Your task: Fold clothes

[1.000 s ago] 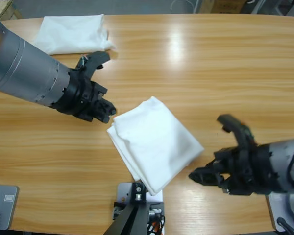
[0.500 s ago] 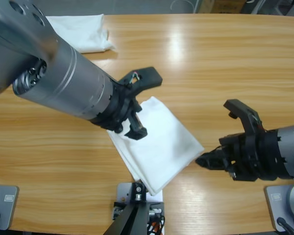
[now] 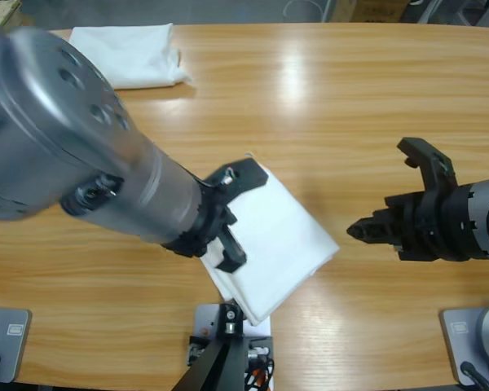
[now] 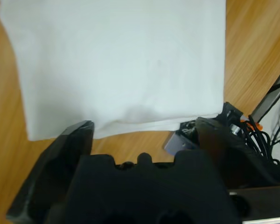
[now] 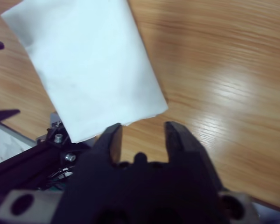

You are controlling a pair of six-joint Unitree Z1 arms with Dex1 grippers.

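From above, a folded shirt (image 3: pixel 273 244) lies mid-table, the left gripper (image 3: pixel 232 216) spread over its left edge; the right gripper (image 3: pixel 395 195) waits apart, also spread. A 2nd shirt (image 3: pixel 126 53) sits far left (folded too). Left wrist: jaws straddle the shirt (image 4: pixel 116 65). Right wrist: shirt (image 5: pixel 91 65) ahead, untouched.

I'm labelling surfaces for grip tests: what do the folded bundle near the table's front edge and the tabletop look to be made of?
Folded bundle: soft white woven or knit cloth, probably cotton; matte, with layered edges and faint creases. Tabletop: wood or wood-look laminate, I can't tell which; grain lines under a glossy finish that reflects the lights.
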